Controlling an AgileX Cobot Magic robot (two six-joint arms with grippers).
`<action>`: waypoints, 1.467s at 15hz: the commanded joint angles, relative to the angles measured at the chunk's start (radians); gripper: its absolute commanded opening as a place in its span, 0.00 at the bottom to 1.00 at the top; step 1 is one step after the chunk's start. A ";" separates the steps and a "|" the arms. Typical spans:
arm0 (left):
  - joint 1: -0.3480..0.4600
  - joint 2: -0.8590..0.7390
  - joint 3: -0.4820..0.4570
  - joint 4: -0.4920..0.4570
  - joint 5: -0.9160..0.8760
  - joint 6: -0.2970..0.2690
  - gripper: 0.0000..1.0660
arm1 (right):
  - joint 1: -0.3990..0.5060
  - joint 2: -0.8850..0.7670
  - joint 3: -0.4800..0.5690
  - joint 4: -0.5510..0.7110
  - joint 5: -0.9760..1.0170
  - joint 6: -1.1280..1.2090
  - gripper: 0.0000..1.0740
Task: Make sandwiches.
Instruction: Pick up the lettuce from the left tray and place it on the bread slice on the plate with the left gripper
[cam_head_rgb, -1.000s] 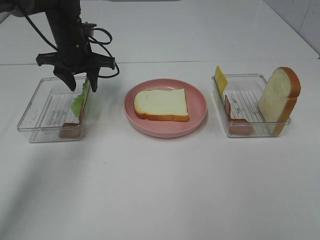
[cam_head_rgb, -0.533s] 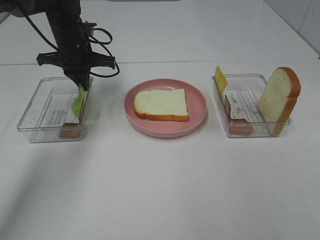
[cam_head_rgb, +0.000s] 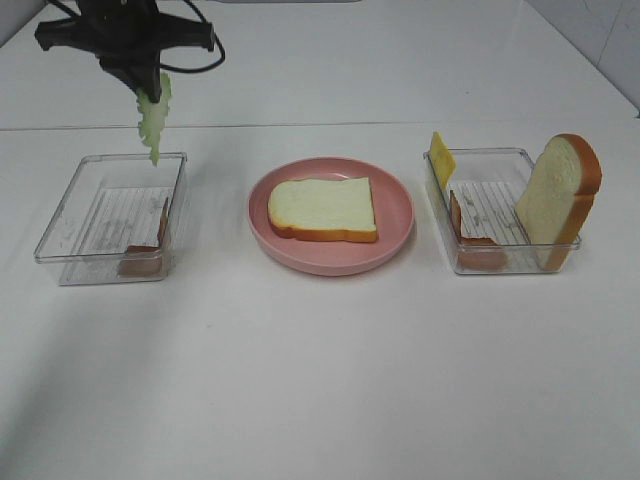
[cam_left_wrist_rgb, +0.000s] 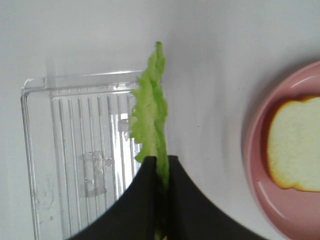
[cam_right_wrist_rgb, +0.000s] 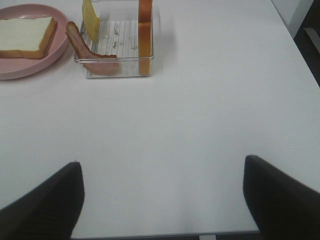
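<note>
I am finding nothing readable in any of my views: no words, numbers, brands or signs. At the lower left of my left wrist view, the clear tray (cam_left_wrist_rgb: 65, 150) is showing a small moulded mark (cam_left_wrist_rgb: 95, 172) on its ribbed floor, but it is too faint to make out as letters or figures. In the high view, the grey stripes on the floor of that tray and of the right-hand tray (cam_head_rgb: 500, 262) are looking like ribs, not print.
</note>
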 joint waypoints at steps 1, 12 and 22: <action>-0.009 -0.022 -0.046 -0.087 0.023 -0.006 0.00 | -0.005 -0.030 0.003 -0.003 -0.001 -0.009 0.79; -0.166 0.147 -0.062 -0.740 -0.259 0.183 0.00 | -0.005 -0.030 0.003 -0.001 -0.001 -0.009 0.79; -0.122 0.313 -0.062 -0.834 -0.227 0.233 0.00 | -0.005 -0.029 0.003 -0.001 -0.001 -0.009 0.79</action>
